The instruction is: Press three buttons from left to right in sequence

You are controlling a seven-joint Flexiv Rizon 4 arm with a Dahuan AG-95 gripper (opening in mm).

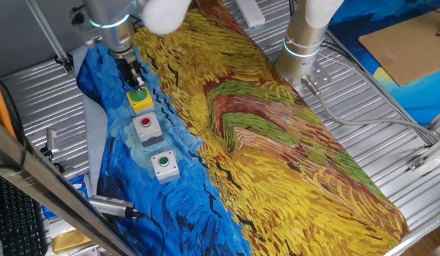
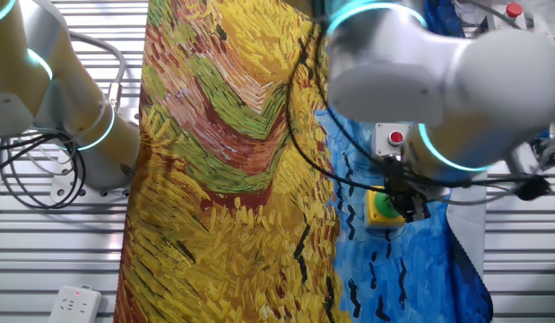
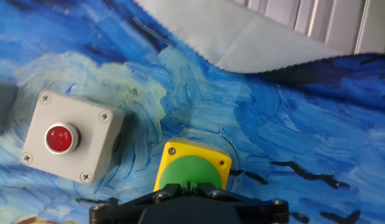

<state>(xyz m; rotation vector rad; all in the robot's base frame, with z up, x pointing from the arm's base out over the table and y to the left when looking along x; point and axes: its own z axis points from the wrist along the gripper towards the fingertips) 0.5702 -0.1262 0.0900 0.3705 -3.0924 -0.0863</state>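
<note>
The bench [image 1: 390, 135] is a ribbed, silver metal surface, and a large printed cloth [image 1: 276, 142] with swirling yellow, green and blue brushstrokes is draped along it. On the blue part of the cloth three small square push-button boxes sit in a row, close but apart: a yellow box with a big green cap [image 1: 140, 99], a grey-white box with a red button [image 1: 146, 126], and a grey-white box with a small green button [image 1: 163, 166]. A brown cardboard sheet [image 1: 411, 43] lies at the far corner.
</note>
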